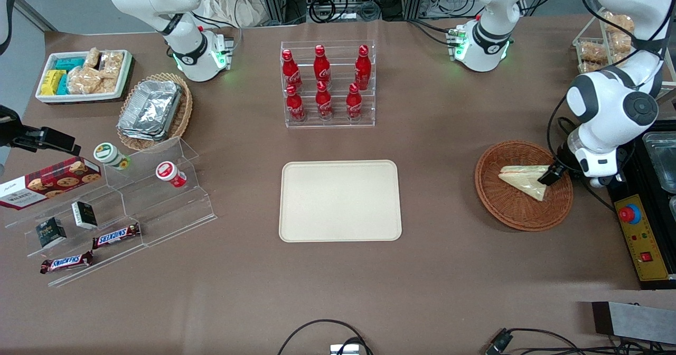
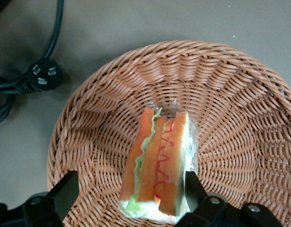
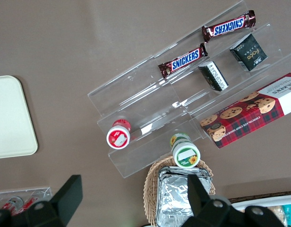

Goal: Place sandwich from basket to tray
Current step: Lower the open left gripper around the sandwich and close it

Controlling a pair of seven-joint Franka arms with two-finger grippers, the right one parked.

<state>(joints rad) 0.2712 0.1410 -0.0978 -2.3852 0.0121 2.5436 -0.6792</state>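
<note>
The sandwich (image 1: 523, 180), a wrapped white-bread triangle, lies in the round reddish-brown wicker basket (image 1: 507, 217) toward the working arm's end of the table. In the left wrist view its orange and green filling edge (image 2: 159, 161) faces the camera on the basket's weave (image 2: 230, 94). My gripper (image 1: 549, 176) is above the basket at the sandwich's wide end. It is open (image 2: 130, 191), its fingers above the sandwich. The cream tray (image 1: 340, 200) lies bare at the table's middle, well apart from the basket.
A rack of red cola bottles (image 1: 328, 83) stands farther from the front camera than the tray. A black control box with a red button (image 1: 641, 233) sits beside the basket. A power plug and cable (image 2: 44, 75) lie near the basket's rim. Acrylic snack steps (image 1: 121, 207) stand toward the parked arm's end.
</note>
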